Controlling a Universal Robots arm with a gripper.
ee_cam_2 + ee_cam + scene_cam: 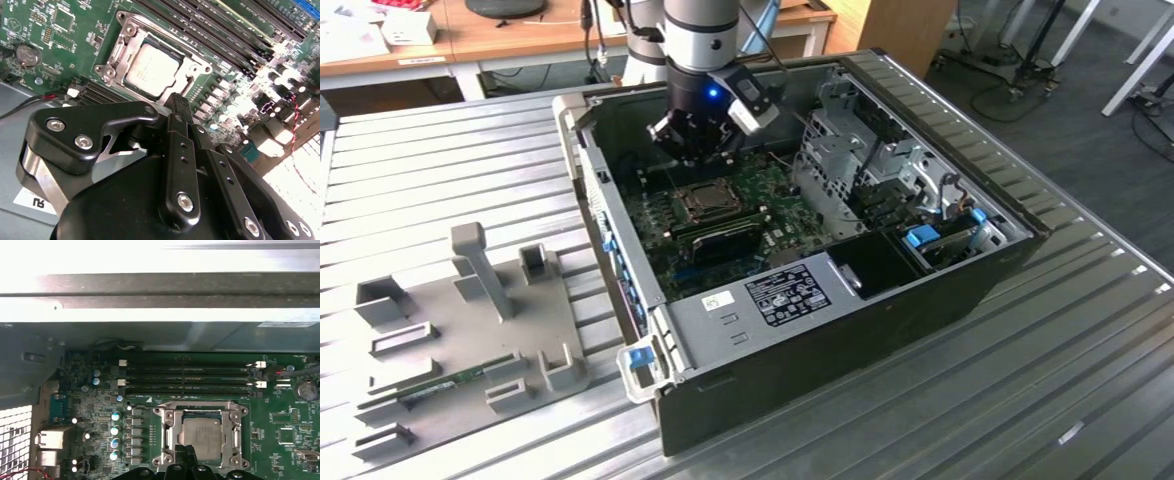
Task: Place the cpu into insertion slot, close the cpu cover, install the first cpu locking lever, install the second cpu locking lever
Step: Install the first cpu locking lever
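Closest in, hovering low over the green circuit board (60, 30) with the black metal two-finger gripper (178, 102), pressing its fingers together and clasping nothing. Pointing with those tips at the near edge of the socket in both wrist views. Just beyond, seeing the small flat square cpu with its dull silver-grey metal top (152, 70) sitting down in the dark square insertion slot (200, 413). Finding the thin silvery metal cpu cover (196, 67), a square frame with a large window, lying flat around the chip. Past that, passing long black memory slots (185, 377) running side by side. Farther out in the exterior view, working inside an open dark-grey computer case (854, 340) resting on a ribbed metal table (440, 180), with a grey fixture tray (454, 345) lying at the exterior view's left
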